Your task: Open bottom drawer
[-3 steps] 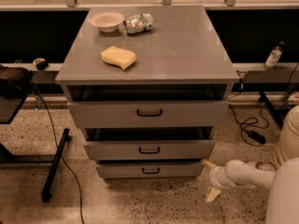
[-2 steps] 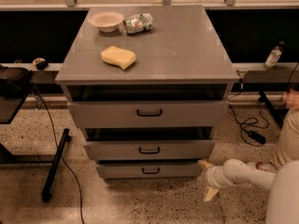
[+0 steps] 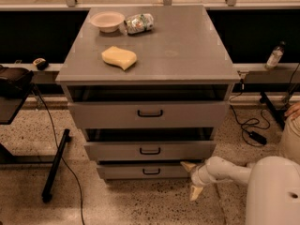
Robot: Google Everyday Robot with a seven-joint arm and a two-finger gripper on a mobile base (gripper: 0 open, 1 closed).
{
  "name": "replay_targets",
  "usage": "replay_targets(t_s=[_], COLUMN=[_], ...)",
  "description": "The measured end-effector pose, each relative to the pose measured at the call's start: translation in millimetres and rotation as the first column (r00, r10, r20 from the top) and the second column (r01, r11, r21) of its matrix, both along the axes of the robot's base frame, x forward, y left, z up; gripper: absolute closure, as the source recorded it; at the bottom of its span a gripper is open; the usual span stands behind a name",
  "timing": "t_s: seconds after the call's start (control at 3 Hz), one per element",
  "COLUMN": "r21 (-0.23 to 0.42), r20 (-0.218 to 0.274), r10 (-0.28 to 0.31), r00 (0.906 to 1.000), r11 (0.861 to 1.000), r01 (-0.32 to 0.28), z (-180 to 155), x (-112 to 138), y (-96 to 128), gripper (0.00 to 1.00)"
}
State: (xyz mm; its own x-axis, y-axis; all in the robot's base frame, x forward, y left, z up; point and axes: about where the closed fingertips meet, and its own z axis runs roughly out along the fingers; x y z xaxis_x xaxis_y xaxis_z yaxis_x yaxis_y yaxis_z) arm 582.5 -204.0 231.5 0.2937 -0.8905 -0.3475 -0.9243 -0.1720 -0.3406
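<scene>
The grey cabinet (image 3: 150, 55) has three drawers. The bottom drawer (image 3: 126, 171) is the slimmest front, with a small black loop handle (image 3: 151, 171), and it sticks out only a little. The middle drawer (image 3: 150, 150) and the top drawer (image 3: 150, 114) stand slightly pulled out above it. My gripper (image 3: 192, 179) is low at the right end of the bottom drawer, right of the handle. It is open and empty, with one cream fingertip (image 3: 188, 165) by the drawer's right corner and the other (image 3: 196, 192) lower, near the floor.
On the cabinet top lie a yellow sponge (image 3: 120, 57), a white bowl (image 3: 107, 21) and a crumpled bag (image 3: 139, 23). A black stand leg (image 3: 55, 165) and cables (image 3: 248, 125) lie on the speckled floor. My white arm (image 3: 272, 191) fills the lower right.
My gripper has moved left along the floor, closer to the bottom drawer's right end. The drawers have not moved.
</scene>
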Motion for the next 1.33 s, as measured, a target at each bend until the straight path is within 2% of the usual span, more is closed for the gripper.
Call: replay_targets(t_s=[0.33,0.67,1.0,1.33], r21=[-0.04,-0.073,-0.042,-0.011], r20=[0.018,-0.021,-0.054,-0.077], r10=[0.021,-0.003,-0.027,-0.038], r00=[0.9996,0.9998,0.9982,0.9963], r11=[0.999,0.997,0.999,0.999], r01=[-0.02,0.001,0.024,0.037], z=[-6,-26,-42,-47], x=[13,26,39,55], y=[20,30,33,32], gripper=[0.0,0.0,0.0,0.17])
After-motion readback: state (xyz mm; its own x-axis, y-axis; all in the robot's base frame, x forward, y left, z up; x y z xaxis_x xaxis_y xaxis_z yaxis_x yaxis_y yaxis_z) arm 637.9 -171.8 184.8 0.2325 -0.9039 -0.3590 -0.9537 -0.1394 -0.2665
